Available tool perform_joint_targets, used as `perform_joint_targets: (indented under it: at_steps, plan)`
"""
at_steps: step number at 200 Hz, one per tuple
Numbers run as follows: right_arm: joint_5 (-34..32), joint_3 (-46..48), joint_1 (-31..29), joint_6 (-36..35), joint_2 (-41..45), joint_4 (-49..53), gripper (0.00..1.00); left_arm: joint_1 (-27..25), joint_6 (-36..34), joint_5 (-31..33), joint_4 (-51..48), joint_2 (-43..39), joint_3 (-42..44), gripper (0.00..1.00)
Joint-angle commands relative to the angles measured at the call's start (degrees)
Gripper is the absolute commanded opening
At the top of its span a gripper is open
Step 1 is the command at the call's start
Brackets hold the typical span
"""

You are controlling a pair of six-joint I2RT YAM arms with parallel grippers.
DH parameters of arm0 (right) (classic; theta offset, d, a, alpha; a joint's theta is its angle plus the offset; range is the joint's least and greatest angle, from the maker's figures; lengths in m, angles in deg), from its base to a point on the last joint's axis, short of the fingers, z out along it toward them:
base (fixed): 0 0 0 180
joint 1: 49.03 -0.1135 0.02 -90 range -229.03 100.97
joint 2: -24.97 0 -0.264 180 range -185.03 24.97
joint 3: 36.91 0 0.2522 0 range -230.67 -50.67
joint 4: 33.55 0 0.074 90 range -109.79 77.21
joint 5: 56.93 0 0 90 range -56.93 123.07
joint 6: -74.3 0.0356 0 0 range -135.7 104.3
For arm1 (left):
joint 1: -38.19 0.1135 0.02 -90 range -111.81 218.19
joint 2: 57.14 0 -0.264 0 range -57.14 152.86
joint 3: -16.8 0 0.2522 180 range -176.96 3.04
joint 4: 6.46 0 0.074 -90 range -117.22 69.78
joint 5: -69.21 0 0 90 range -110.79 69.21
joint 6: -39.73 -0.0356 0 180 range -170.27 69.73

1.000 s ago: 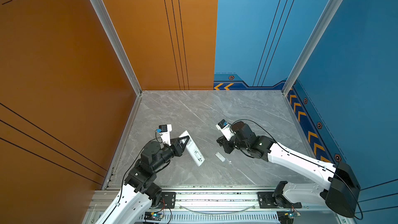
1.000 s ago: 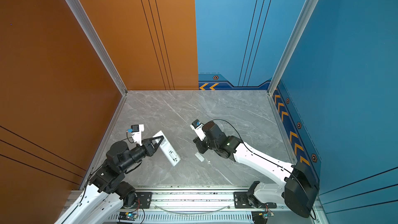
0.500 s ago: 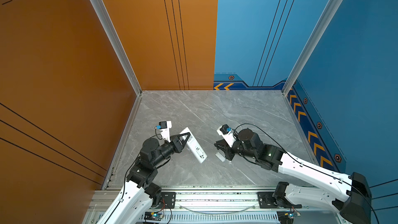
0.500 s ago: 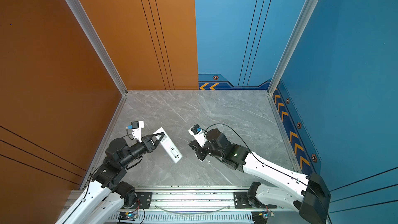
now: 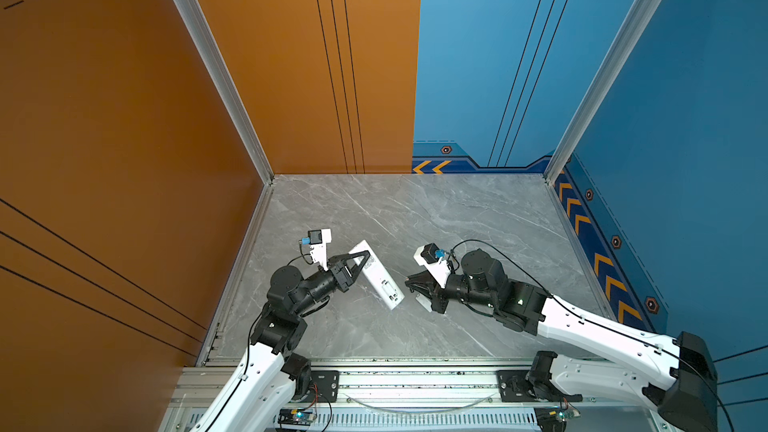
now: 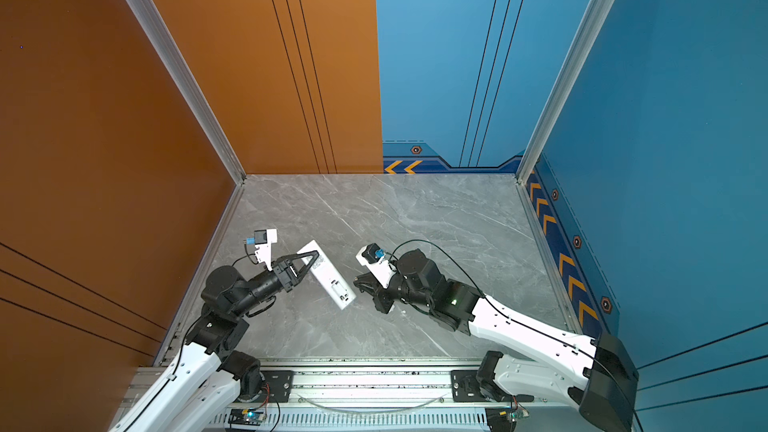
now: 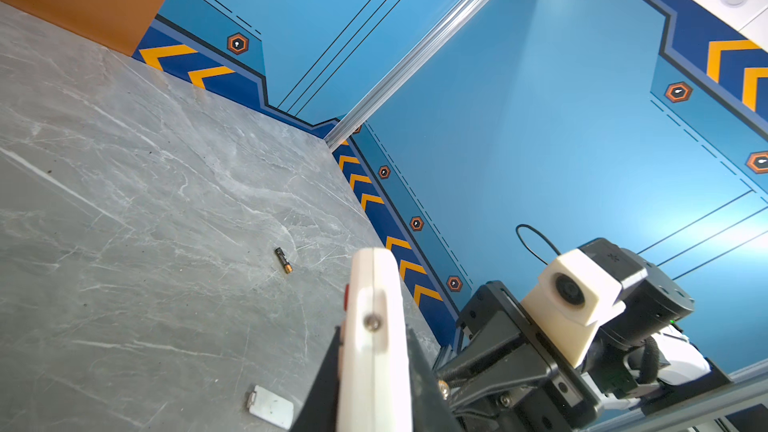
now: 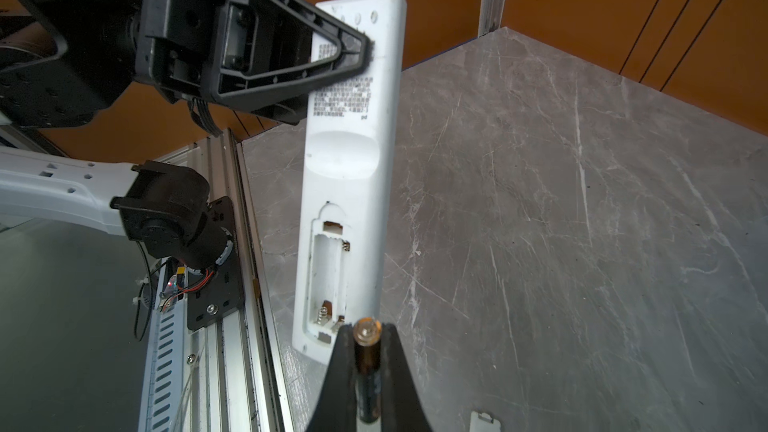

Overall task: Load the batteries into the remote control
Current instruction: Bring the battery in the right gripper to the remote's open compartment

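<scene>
My left gripper is shut on the label end of the white remote control, holding it slanted, back side up. Its open battery compartment is empty, with springs showing at the lower end. My right gripper is shut on a dark battery with a gold tip, which points at the compartment end of the remote control, just short of it. In both top views the right gripper hovers close beside the remote control. A second battery lies loose on the grey table.
The white battery cover lies flat on the table under the two grippers; the right wrist view shows the cover too. An aluminium rail runs along the front edge. Orange wall on the left, blue wall on the right.
My right gripper has swung left and nearer, closing in on the remote's compartment end with the battery. The left gripper has lifted the remote slightly.
</scene>
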Motion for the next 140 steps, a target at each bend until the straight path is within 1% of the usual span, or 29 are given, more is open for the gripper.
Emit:
perform_joint_targets:
  at_steps: [1, 52, 90, 140]
  plan:
    - [1.89, -0.28, -0.73, -1.58, 0.44, -2.4, 0.0, 0.82, 1.62, -2.71, 5.33, 0.58, 1.16, 0.0]
    - [0.61, -0.63, -1.97, -1.21, 0.24, -4.6, 0.0, 1.47, 2.29, -3.15, 6.22, 1.19, 1.45, 0.0]
    - [-0.43, -2.68, -4.2, -1.75, -3.07, -5.43, 0.0, 1.65, 2.48, -2.95, 6.22, 0.94, 2.0, 0.0]
    - [-4.11, -4.77, -5.96, -2.31, -6.47, -5.67, 0.0, 1.79, 2.71, -2.8, 6.31, 0.66, 2.05, 0.0]
